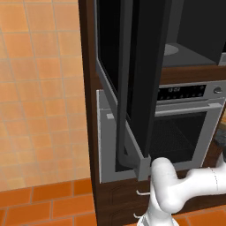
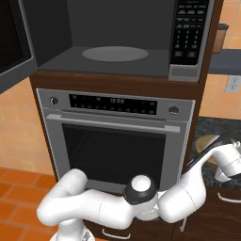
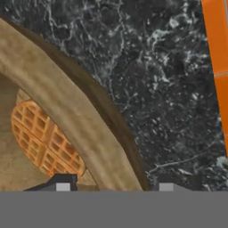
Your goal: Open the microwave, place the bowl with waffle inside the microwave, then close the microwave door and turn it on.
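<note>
The microwave door [image 1: 132, 84] stood swung wide open, edge-on in the left base view, and the microwave [image 2: 117, 37] showed its dark cavity with the round turntable bare. Step 1, opening, therefore appeared complete; the step in hand was the pickup of the bowl [image 3: 58, 111].

The bowl sat on the dark marbled counter [image 3: 169, 89], to the right of the oven column; in the right base view a tan sliver of it showed just beyond the arm's wrist. The waffle [image 3: 44, 140] lay flat inside the bowl, near the wall on the claw's side.

In the hand view the claw [image 3: 115, 187] pointed down at the bowl's thick rim, with 1 fingertip [image 3: 62, 186] over the bowl's interior and the other over the counter outside, so the rim lay between the 2 tips. The tips stood apart; whether they already pressed on the rim could not be told from the pictures.

The next move, by judgement, called for a firm pinch on the rim, then a level lift so the waffle did not slide, and a carry left and up into the open cavity, clear of the door edge
</note>
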You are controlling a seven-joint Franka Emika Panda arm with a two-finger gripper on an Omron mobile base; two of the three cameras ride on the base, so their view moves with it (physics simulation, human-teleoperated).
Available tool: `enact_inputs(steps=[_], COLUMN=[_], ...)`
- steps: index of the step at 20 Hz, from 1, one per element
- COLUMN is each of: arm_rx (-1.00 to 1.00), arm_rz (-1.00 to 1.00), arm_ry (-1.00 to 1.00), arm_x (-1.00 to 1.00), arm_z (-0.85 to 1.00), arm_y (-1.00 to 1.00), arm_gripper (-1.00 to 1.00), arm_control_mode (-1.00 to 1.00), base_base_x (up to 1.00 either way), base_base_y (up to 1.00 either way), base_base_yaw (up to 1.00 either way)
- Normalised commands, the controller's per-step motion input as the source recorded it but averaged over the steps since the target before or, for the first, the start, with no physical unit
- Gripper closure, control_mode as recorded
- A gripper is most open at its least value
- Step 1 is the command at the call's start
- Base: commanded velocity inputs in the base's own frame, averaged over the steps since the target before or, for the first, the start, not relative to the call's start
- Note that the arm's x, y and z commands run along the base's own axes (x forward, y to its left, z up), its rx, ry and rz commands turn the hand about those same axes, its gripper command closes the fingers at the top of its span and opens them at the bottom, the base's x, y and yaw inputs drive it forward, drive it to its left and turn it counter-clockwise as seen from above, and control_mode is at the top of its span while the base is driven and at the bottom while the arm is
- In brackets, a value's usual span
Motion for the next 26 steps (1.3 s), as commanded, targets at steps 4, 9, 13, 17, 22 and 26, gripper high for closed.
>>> enact_inputs(steps=[4,9,13,17,22,26], arm_rx=[-0.03,-0.11,-0.06,-0.06,-0.01,0.00], arm_rz=[0.00,-0.02,-0.04,-0.07,-0.09,-0.09], arm_ry=[-0.19,-0.32,-0.32,-0.17,-0.04,0.01], arm_x=[-0.24,-0.44,-0.66,-1.00,-1.00,-0.96], arm_z=[0.05,0.19,0.36,0.48,0.75,0.80], arm_y=[0.05,0.00,0.00,0.05,0.01,0.16], arm_gripper=[1.00,1.00,1.00,1.00,1.00,1.00], arm_control_mode=[-1.00,-1.00,-1.00,-1.00,-1.00,-1.00], base_base_x=[0.00,0.00,0.00,0.00,0.00,0.00], base_base_y=[0.00,0.00,0.00,0.00,0.00,0.00], base_base_yaw=[0.00,0.00,0.00,0.00,0.00,0.00])
